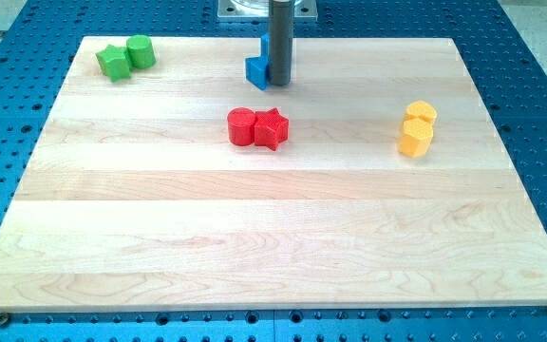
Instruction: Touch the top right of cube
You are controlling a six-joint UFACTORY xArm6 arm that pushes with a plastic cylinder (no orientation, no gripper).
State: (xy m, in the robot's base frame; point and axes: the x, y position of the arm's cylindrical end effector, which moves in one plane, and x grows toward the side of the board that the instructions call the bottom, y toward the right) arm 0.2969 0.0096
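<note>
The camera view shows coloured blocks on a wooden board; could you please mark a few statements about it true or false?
1. My tip is right beside the blue cube, on its right in the view. True.
2. The red cylinder and red star-shaped block touch. True.
3. The two yellow blocks lie at the view's left. False: they lie at the right.
4. The two green blocks sit at the bottom edge of the wooden board. False: they sit in the top left corner.
</note>
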